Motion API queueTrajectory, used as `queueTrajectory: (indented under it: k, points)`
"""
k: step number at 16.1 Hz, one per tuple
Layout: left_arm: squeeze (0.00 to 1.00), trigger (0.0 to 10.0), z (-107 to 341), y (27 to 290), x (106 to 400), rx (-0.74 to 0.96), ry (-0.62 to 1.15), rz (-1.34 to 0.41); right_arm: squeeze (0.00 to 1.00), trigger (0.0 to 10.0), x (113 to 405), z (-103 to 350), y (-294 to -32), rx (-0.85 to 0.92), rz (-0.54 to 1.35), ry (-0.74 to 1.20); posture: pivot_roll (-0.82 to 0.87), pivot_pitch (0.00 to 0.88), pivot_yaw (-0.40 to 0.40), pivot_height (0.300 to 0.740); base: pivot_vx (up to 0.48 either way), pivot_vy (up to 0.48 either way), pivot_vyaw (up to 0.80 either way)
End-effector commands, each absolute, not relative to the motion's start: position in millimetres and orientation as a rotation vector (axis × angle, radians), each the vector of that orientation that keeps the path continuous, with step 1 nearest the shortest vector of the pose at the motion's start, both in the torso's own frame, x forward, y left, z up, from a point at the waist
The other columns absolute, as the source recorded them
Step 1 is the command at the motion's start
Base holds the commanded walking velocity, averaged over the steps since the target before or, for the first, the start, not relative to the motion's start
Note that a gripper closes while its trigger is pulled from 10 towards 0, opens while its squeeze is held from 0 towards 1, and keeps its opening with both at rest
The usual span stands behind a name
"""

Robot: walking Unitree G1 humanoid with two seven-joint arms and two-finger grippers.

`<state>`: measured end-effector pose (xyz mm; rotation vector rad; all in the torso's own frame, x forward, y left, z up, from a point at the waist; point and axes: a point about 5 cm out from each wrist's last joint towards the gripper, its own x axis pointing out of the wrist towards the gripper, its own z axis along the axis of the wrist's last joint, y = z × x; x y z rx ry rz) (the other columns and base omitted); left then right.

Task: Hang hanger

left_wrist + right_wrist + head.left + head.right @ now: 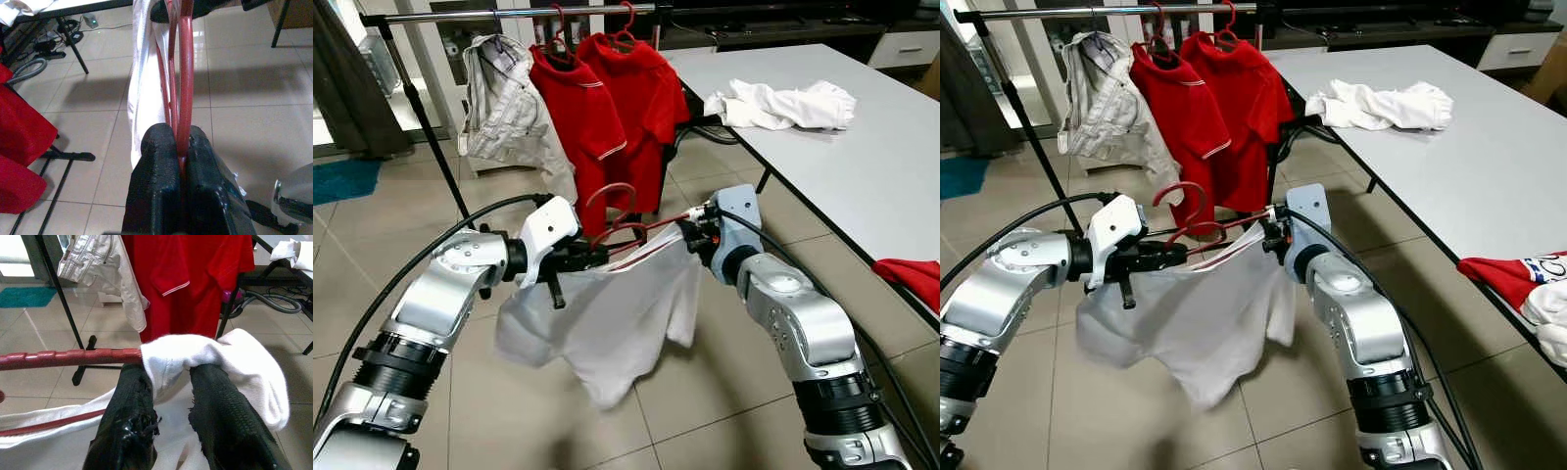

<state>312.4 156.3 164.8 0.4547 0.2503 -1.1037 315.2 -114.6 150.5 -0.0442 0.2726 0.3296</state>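
Tiled floor (401, 225) ahead; at twelve o'clock a metal clothes rail (509, 14) carries two red polo shirts (607, 108) and a pale beige jacket (504, 103). Between our arms we hold a red plastic hanger (617, 220) draped with a white T-shirt (607, 313). Our left gripper (181, 152) is clamped on the hanger's rim at nine o'clock. Our right gripper (168, 382), at three o'clock, stands open by a white fold at the hanger's end.

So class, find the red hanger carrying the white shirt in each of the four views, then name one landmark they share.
Left eye: red hanger centre, between both arms.
Right eye: left of centre.
Left wrist: upper middle, rising from shut jaws.
Right wrist: left side, a horizontal bar.
Shared landmark: hung red polo shirts.
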Motion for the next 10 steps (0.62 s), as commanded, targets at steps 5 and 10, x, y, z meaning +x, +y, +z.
queueTrajectory:
  k: [5,10]
  points:
    - [0.0,0.0,171.7,157.2,310.7,0.463,0.234,-1.114,0.0,0.0,320.2,158.1,-123.8,-0.057,0.29,0.235,-0.11,0.0,0.024,0.74,0.0,0.0,0.0]
    - [0.0,0.0,168.0,166.4,314.6,0.511,0.269,-1.055,0.0,0.0,319.4,161.3,-132.1,-0.076,0.3,0.227,-0.11,0.0,0.021,0.74,0.0,0.0,0.0]
